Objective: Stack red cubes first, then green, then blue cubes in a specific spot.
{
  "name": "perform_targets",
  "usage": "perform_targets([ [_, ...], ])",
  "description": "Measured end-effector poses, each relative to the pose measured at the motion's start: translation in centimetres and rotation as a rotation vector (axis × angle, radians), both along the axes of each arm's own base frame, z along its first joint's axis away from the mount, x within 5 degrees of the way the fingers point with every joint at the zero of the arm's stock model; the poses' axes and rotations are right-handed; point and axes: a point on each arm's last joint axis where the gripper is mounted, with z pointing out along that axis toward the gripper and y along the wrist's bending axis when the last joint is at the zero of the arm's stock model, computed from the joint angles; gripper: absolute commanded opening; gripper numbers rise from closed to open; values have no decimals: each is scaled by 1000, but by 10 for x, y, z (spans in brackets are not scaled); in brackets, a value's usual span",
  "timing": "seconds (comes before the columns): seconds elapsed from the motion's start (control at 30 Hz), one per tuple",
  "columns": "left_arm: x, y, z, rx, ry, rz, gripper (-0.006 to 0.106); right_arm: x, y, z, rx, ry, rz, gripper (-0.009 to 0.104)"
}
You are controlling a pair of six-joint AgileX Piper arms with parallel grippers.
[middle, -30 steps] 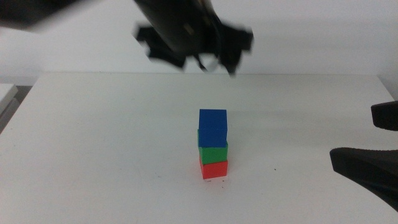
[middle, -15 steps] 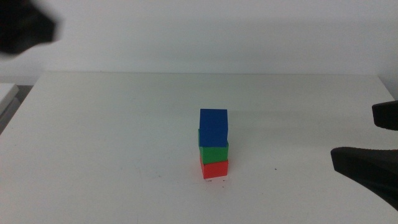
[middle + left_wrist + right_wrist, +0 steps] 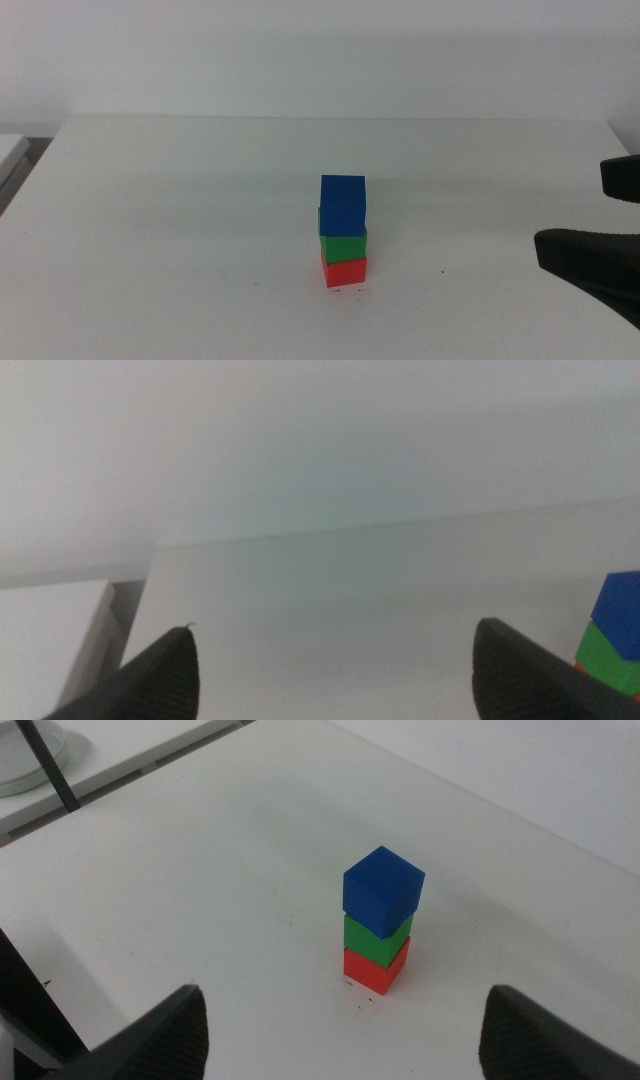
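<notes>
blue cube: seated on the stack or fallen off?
On. The blue cube rests atop the green cube, which sits on the red cube; neither gripper touches it.

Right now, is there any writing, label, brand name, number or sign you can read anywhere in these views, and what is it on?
None: no text, number or sign can be read in any view.
The blue cube, green cube and red cube have plain faces.
The white table bears only tiny dark specks, not writing.
The left gripper and right gripper show no markings.

white table (image 3: 180, 200) | red cube (image 3: 344, 271) rests directly on it
</notes>
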Motion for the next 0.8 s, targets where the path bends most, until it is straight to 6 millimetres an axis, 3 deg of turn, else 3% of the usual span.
perform_targets([
  [0.4,-26,2,8,1,-153,8,94,0,0,0,0,0,0,91],
  [0.67,-26,2,3,1,-147,9,94,0,0,-1,0,2,1,91],
  [0.8,-21,2,-9,-1,-151,13,94,0,4,-13,37,18,15,91],
])
